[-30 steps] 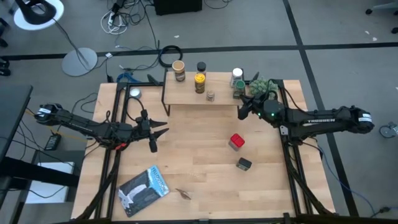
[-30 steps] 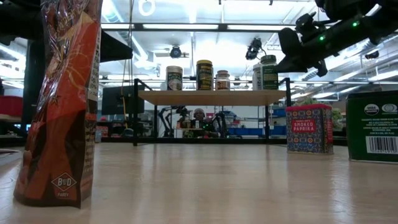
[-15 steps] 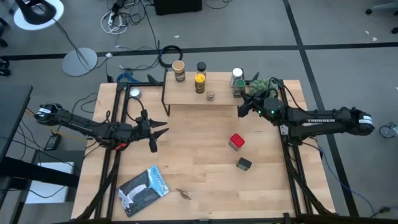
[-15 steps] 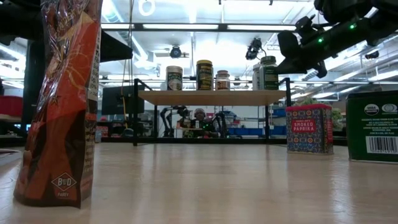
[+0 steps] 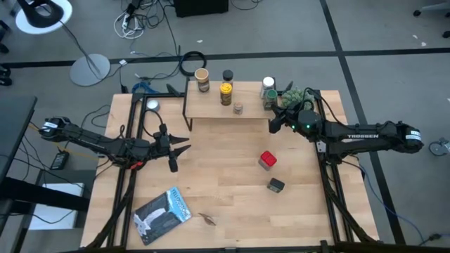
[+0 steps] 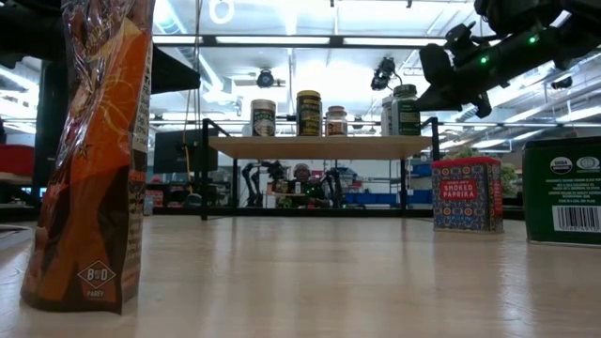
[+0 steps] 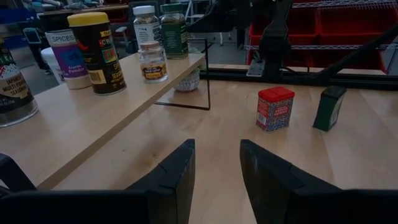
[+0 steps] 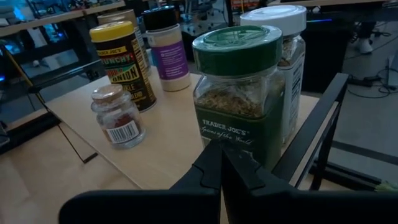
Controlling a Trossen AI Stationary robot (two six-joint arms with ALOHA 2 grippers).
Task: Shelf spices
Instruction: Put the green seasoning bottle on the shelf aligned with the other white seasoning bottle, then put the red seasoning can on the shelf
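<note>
1. Six spice jars stand on the shelf: tan-lidded, black-lidded, yellow, small brown-capped, white-capped, green-lidded.
2. Two tins rest on the table: red, dark green.
3. Right gripper, clenched empty, hovers beside the green-lidded jar.
4. Left gripper, released, waits left.

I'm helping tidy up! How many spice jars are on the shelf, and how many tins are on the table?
Jars on the shelf: 6
Tins on the table, red tin and green tin: 2
Total: 8
</note>
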